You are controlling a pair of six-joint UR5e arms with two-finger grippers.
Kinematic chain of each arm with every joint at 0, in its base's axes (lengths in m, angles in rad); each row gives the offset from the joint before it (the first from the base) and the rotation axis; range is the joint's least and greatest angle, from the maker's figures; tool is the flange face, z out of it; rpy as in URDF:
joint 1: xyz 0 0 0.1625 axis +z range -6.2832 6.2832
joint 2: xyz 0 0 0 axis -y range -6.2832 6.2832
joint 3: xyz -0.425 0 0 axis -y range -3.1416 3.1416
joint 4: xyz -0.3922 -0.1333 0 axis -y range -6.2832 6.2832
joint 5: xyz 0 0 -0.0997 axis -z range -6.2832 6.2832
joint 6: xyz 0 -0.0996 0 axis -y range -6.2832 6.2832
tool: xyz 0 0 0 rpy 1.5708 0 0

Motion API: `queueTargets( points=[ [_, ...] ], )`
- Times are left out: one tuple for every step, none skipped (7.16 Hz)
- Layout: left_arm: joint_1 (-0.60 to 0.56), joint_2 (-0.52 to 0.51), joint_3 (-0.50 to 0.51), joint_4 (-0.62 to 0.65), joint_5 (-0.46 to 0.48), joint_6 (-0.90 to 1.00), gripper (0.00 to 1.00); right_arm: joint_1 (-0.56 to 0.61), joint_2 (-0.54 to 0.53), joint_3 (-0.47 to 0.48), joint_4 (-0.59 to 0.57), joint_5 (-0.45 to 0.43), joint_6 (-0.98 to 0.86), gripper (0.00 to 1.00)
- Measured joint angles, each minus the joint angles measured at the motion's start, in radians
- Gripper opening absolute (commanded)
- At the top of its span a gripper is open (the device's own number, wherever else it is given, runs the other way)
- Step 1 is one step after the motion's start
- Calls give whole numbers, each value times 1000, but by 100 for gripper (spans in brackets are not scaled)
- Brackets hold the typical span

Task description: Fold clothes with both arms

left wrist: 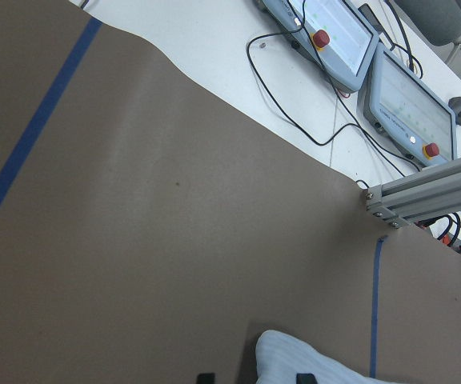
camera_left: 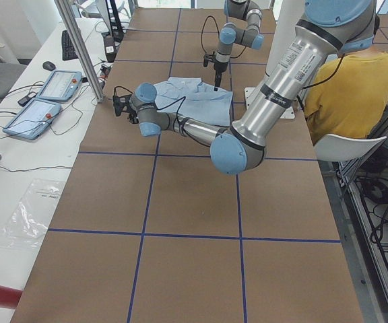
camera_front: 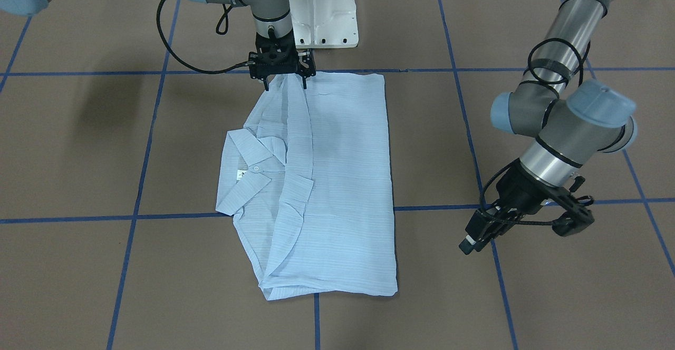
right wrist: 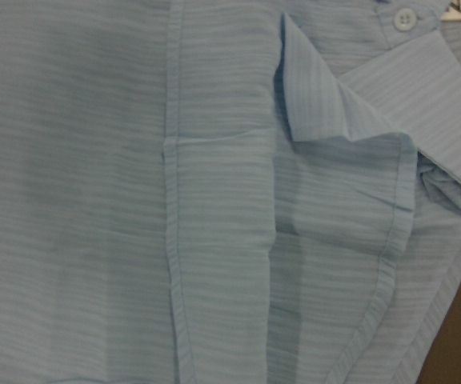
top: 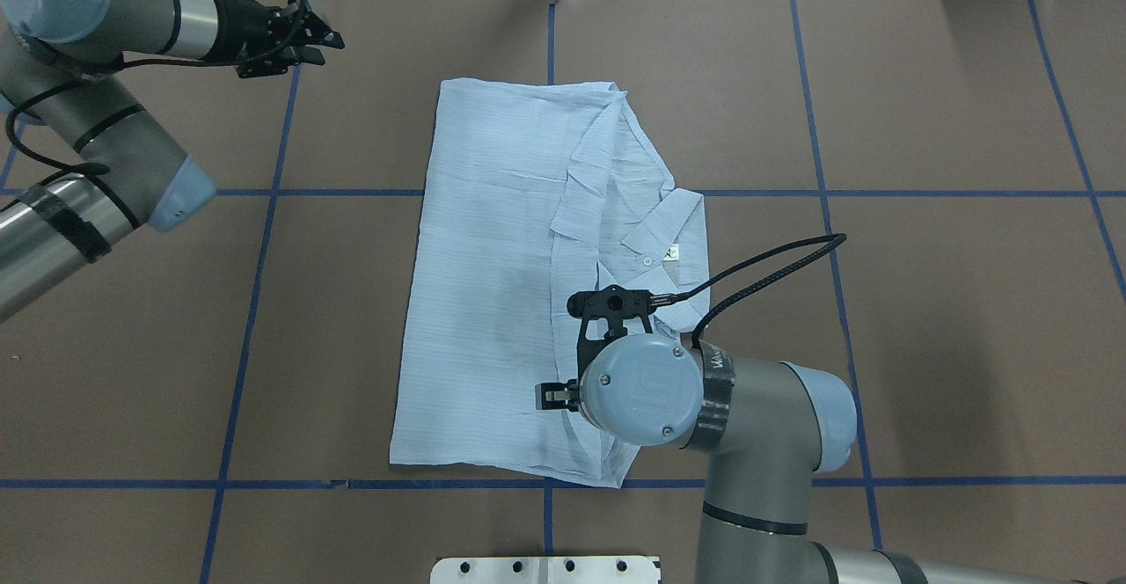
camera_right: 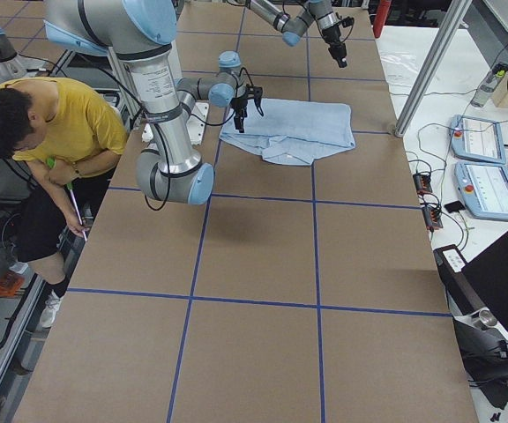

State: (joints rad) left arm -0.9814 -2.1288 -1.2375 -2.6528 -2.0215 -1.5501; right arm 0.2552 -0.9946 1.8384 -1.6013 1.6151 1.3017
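From the front, the shirt (camera_front: 337, 181) lies flat mid-surface (camera_front: 79, 128) with its sides folded in and its collar toward the robot's right. The right gripper (camera_front: 285, 82) stands spread over its near edge, probably about to pinch it. Overhead, the left gripper (top: 321, 43) hangs well apart from the cloth. Its wrist view shows the fingertips apart and empty, so it likely must reach the shirt for a joint fold.

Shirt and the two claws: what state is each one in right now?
Shirt: lying flat, partly folded, collar facing up.
Right claw: open, pointing down over one edge of the shirt.
Left claw: open, empty, held off to the side, clear of the shirt.
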Motion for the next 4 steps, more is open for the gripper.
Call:
queueTargets(
  points=[
    [-4, 18, -14, -3, -11, 1, 45, -5, 15, -16, -24, -1, -106, 100],
    [-5, 27, -19, -6, -14, 1, 45, -7, 24, -28, -40, 3, -176, 100],
    [-5, 30, -20, -7, -14, 1, 46, -7, 36, -48, -48, 14, -215, 100],
    [-5, 31, -21, -7, -14, 1, 46, -8, 55, -81, -56, 29, -235, 100]
  ],
)
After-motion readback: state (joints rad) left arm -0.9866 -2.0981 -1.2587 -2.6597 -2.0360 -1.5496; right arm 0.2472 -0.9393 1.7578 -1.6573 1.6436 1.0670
